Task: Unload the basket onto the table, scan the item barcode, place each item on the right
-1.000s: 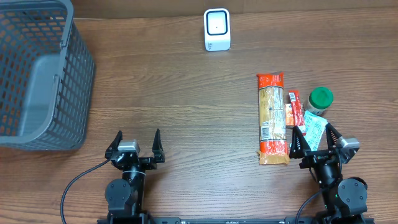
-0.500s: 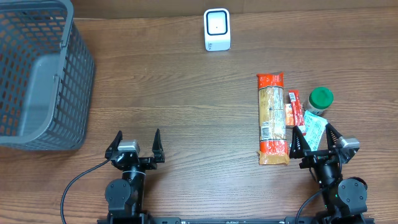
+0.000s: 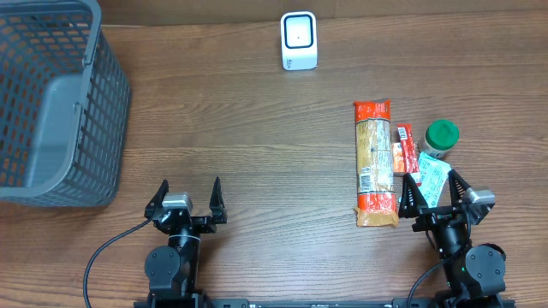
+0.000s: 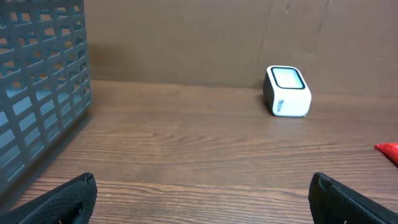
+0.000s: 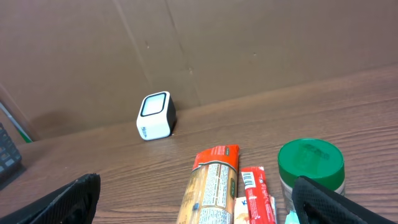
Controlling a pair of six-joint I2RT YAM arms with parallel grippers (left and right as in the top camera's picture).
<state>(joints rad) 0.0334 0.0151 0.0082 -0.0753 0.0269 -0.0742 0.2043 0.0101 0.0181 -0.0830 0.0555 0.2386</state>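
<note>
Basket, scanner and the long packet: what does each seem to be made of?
Basket: likely moulded plastic, matt grey, with an even lattice of openings. Scanner: probably hard plastic, a smooth white shell with a dark-rimmed window. Long packet: seemingly thin plastic film, clear in the middle with red printed ends.

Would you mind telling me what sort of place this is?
Probably a mock shop checkout: a small white box-shaped scanner, a grey plastic mesh basket and a long red-ended pasta packet near a green-lidded jar.
</note>
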